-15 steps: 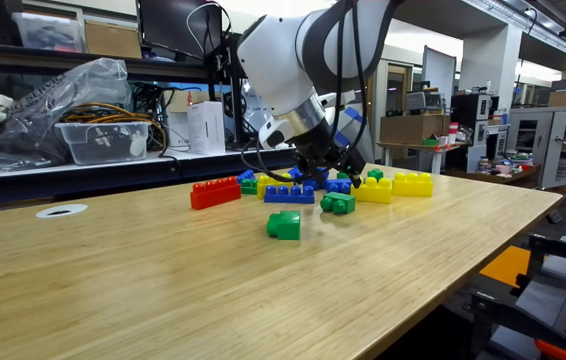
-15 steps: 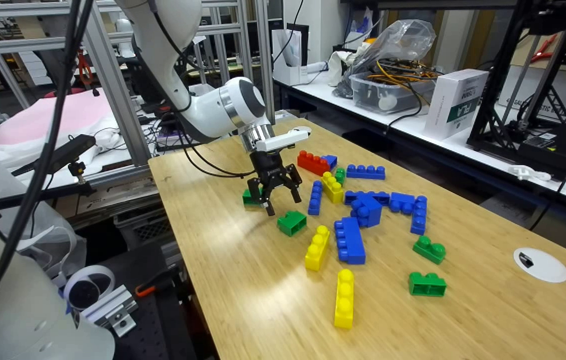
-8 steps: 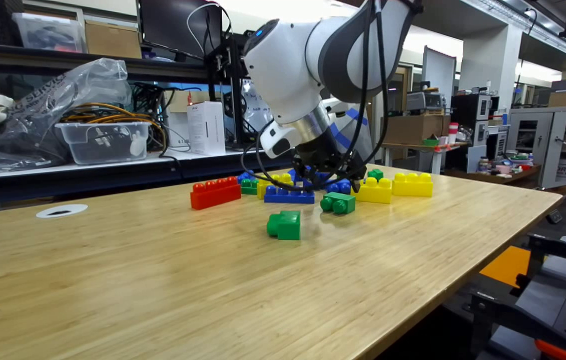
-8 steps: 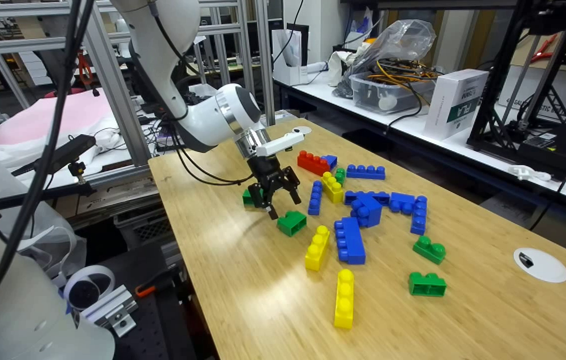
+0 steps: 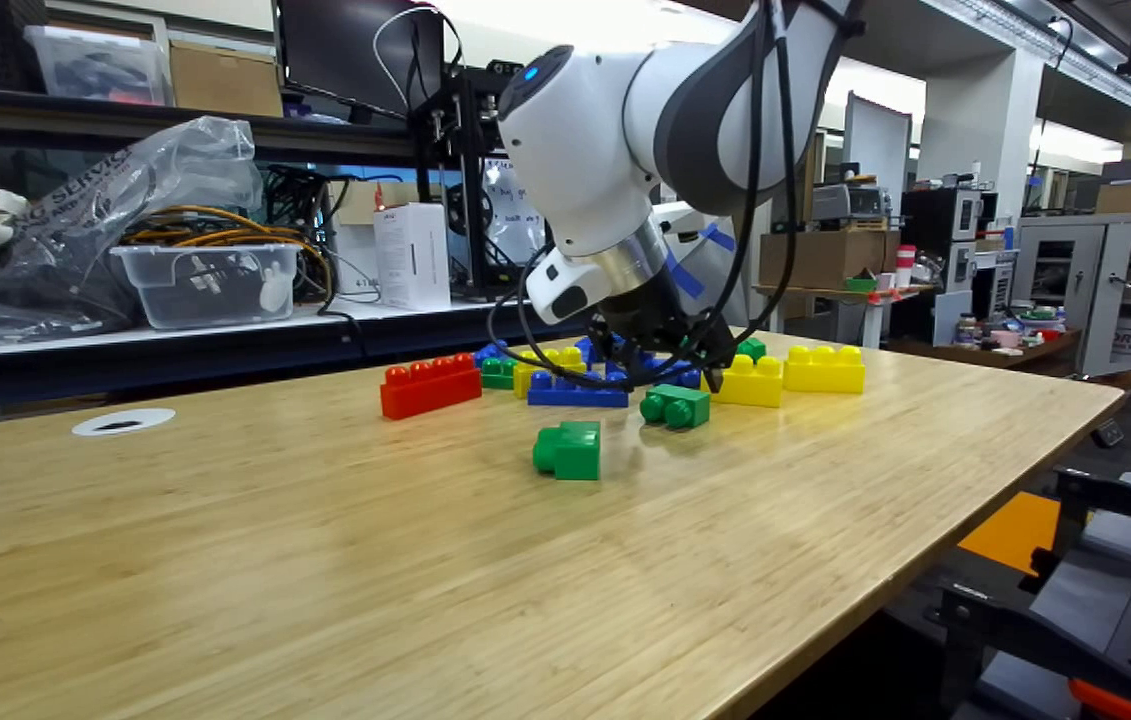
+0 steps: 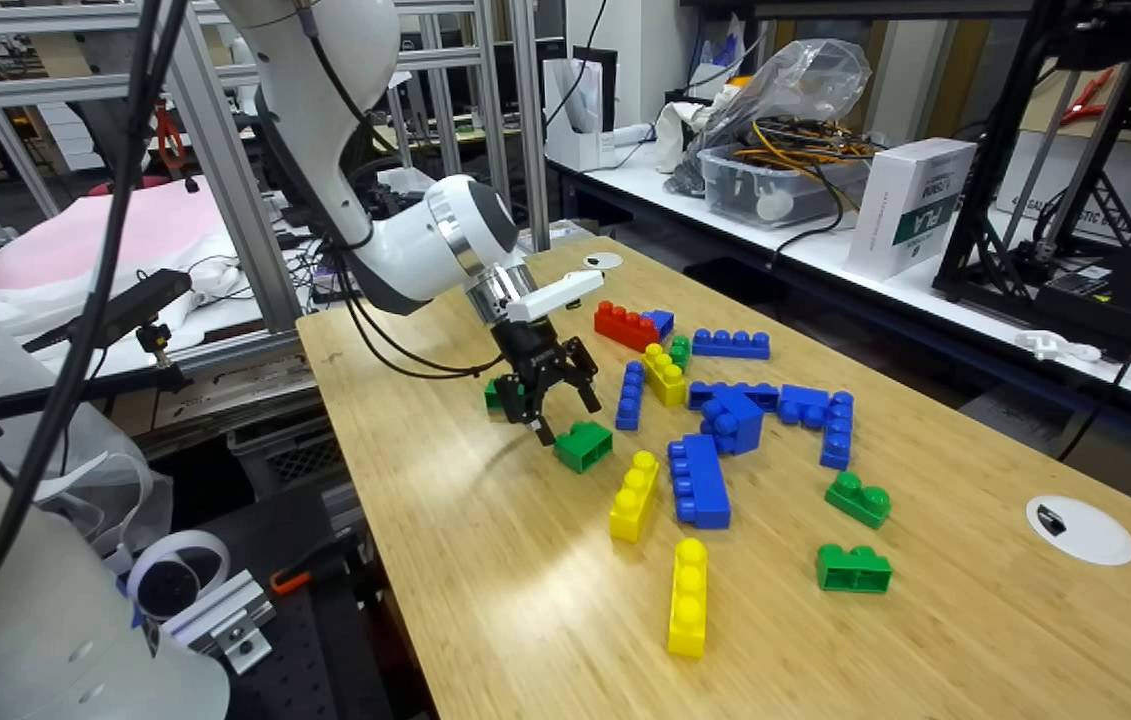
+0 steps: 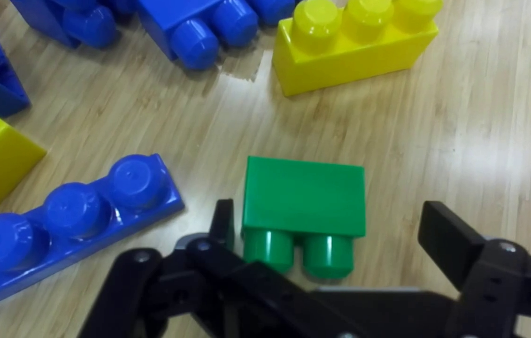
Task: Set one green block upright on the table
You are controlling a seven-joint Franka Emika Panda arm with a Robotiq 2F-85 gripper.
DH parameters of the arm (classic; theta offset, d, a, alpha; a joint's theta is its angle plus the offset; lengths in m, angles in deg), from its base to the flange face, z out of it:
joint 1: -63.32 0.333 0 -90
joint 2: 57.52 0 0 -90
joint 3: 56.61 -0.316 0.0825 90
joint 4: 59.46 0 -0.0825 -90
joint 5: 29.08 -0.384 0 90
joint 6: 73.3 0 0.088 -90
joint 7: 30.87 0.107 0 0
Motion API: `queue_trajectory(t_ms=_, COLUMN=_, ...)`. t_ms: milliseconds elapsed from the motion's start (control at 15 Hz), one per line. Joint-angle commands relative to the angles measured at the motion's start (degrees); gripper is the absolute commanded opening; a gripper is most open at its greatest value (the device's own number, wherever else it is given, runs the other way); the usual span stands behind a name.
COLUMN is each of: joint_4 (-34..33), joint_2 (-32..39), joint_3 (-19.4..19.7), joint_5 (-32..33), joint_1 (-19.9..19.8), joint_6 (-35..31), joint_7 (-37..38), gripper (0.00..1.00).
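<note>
The green block (image 7: pixel 305 197) lies on its side on the light-wood table (image 7: pixel 495 108), its two studs facing my gripper in the wrist view. It also shows in both exterior views (image 5: pixel 677 406) (image 6: pixel 583 447). My gripper (image 7: pixel 331 220) is open and empty, tilted low over the table at the block's stud side. In the wrist view, the left finger is close beside the block and the right finger stands well apart from it. In an exterior view, the gripper (image 6: pixel 568 418) is just behind the block. Cables partly cover it in an exterior view (image 5: pixel 665 365).
Another green brick (image 5: pixel 570 451) lies close by, partly behind the gripper in an exterior view (image 6: pixel 493 396). A blue brick (image 7: pixel 75 213) lies left of the block in the wrist view, a yellow brick (image 7: pixel 354 51) beyond it. A red brick (image 6: pixel 625 325) and several other bricks lie around.
The arm has tilted and lowered, bringing the open fingers slightly lower and closer to the green block. The bricks have not moved.
</note>
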Motion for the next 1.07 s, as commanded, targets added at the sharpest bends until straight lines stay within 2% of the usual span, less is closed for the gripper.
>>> queue_trajectory(t_ms=0, joint_4=1.3, joint_2=-0.8, joint_3=0.1, joint_5=2.7, joint_1=-0.6, joint_6=-2.6, joint_7=2.9, gripper=1.00)
queue_trajectory(t_ms=400, joint_4=1.5, joint_2=-0.7, joint_3=0.3, joint_5=4.1, joint_1=-1.1, joint_6=-2.7, joint_7=6.1, gripper=1.00)
queue_trajectory(t_ms=1000, joint_4=0.9, joint_2=-0.1, joint_3=0.3, joint_5=4.0, joint_1=-1.7, joint_6=-3.2, joint_7=6.3, gripper=1.00)
